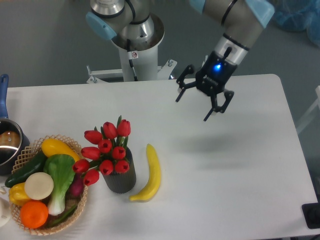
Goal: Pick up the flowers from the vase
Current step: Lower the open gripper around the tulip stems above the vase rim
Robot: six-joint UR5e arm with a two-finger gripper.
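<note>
The flowers point(106, 150), a bunch of red tulip buds with green leaves, stand in the vase point(120, 176), a dark ribbed cylinder at the front left of the white table. The buds lean toward the left over the vase's rim. My gripper point(192, 107) hangs in the air above the middle of the table, well to the right of and behind the flowers. Its two fingers are spread apart and hold nothing.
A yellow banana point(151, 173) lies just right of the vase. A woven basket point(75, 210) of vegetables and fruit sits at the front left, touching the flowers' side. A pot with a blue handle point(5, 140) is at the left edge. The arm's base point(135, 47) stands behind the table.
</note>
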